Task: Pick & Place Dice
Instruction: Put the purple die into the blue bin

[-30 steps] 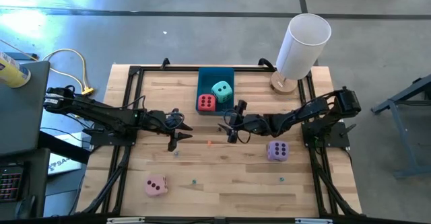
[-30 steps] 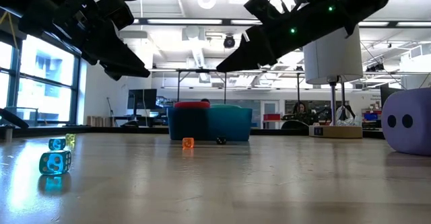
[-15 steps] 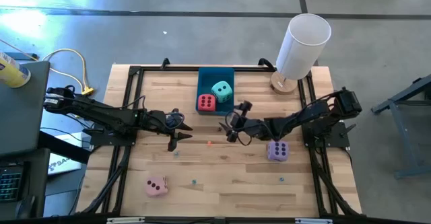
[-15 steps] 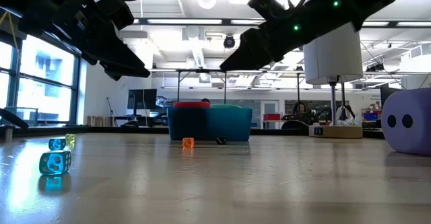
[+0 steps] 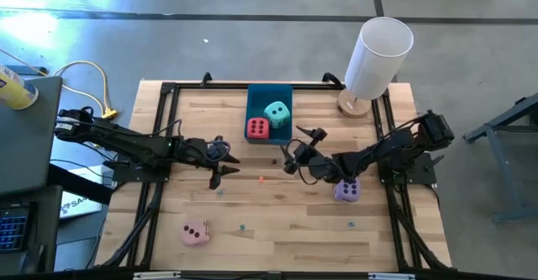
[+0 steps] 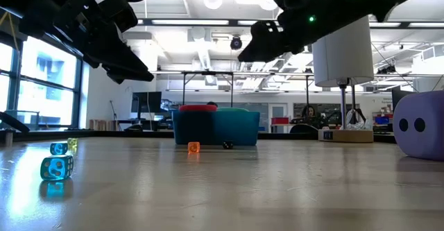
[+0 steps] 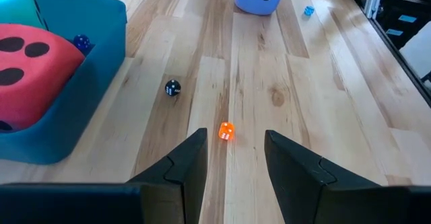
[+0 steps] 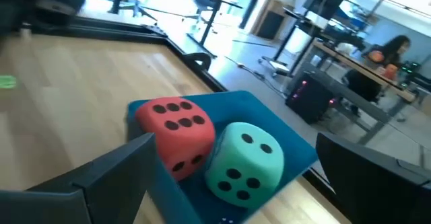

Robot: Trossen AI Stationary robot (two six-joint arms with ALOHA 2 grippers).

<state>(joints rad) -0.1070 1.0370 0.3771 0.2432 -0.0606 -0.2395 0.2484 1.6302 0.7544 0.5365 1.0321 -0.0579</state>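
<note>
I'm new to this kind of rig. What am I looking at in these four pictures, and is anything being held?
Two dark robot arms work at a wooden table. One picture looks straight down, one sits at table height, and two come from cameras on the wrists. The red die and teal die sit in the blue tray. The purple die lies beside the right arm; the pink die lies near the front edge. A few tiny dice, such as the orange one, are scattered about. The left gripper hangs over the table, part-open and empty. The right gripper is open, empty, near the tray.
</note>
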